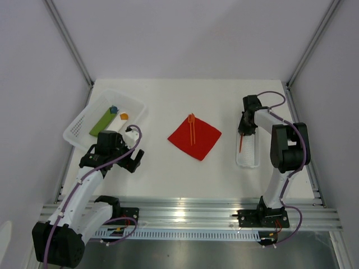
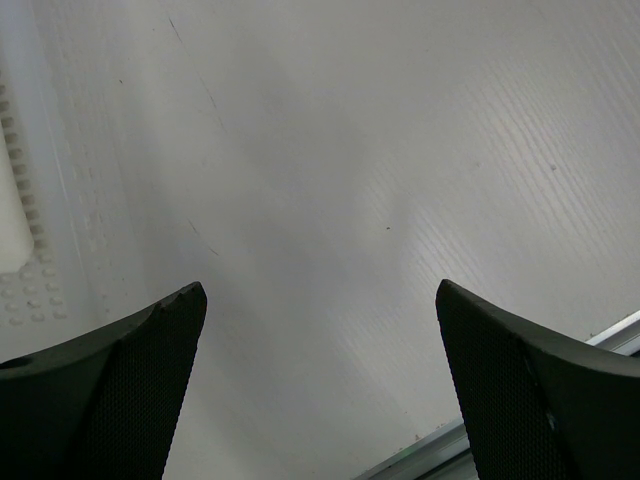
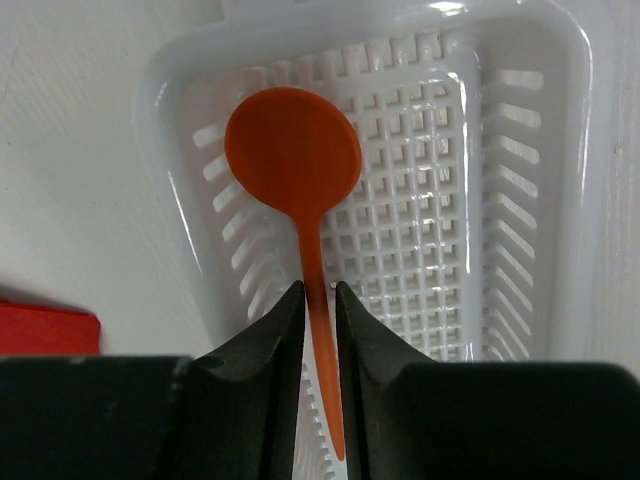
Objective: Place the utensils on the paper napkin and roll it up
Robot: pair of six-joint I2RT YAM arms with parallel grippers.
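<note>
The red paper napkin [image 1: 194, 138] lies flat at the table's middle, and two orange utensils, one a fork [image 1: 192, 126], rest on it. A corner of the napkin [image 3: 45, 328] shows in the right wrist view. My right gripper [image 3: 319, 290] is closing on the thin handle of an orange spoon [image 3: 293, 150], whose round bowl is in the small white slotted tray [image 3: 500, 200]. From above, the spoon [image 1: 241, 143] lies under the right gripper [image 1: 245, 130] in that tray [image 1: 248, 159]. My left gripper [image 1: 112, 156] stands open and empty above bare table near the left basket, its fingers [image 2: 150, 370] wide apart.
A white basket [image 1: 78, 126] at the far left holds a green bar [image 1: 102, 123], a small orange block [image 1: 124, 116] and a small blue block [image 1: 114, 109]. The metal rail [image 1: 185, 210] runs along the near edge. Frame posts rise at both back corners.
</note>
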